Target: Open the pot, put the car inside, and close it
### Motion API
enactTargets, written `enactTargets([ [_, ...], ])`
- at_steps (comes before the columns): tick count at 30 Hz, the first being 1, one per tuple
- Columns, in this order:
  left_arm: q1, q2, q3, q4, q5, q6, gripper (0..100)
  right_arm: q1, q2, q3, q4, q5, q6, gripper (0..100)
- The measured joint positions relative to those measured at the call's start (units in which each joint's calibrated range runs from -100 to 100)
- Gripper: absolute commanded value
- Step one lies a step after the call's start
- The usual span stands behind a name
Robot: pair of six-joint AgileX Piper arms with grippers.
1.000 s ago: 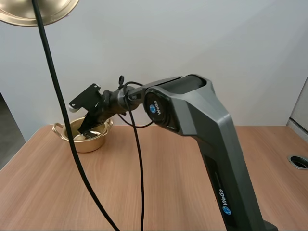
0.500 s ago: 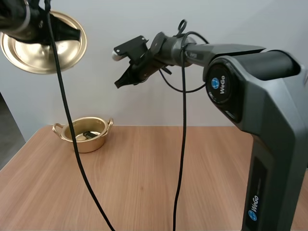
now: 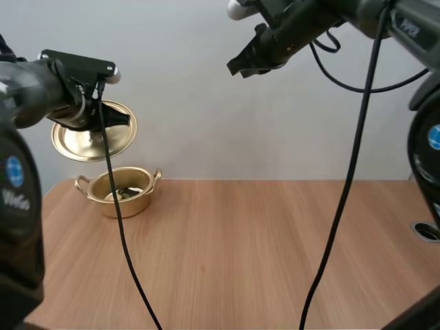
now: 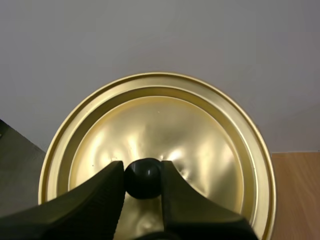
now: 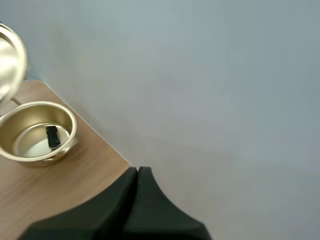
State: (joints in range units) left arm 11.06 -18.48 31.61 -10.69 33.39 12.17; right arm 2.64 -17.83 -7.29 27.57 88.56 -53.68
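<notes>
While holding the gold lid up in the air, pinches its black knob between the two fingers of the left hand. Carries lid tilted, with the open pot just below that hand on the worktop. Shows small dark car lying inside pot, far below the right hand. Presses right hand's fingers together into one dark wedge, on nothing, well apart from left hand. Reads "WeGo" in white on left arm, under a round blue badge.
</notes>
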Motion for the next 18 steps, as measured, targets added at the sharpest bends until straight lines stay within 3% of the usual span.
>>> enactTargets([
  [4,0.00,5.5,0.0,-1.2,-2.8,1.4,0,0.0,-5.8,0.0,-0.1,4.6,0.0,0],
  [11,0.00,13.7,0.0,-9.3,-2.9,7.0,0,0.0,-13.1,0.0,-0.9,10.4,1.4,0],
  [18,0.00,14.9,0.0,-20.4,-2.5,16.2,0,-0.2,-16.5,0.0,-7.5,11.4,3.8,0],
])
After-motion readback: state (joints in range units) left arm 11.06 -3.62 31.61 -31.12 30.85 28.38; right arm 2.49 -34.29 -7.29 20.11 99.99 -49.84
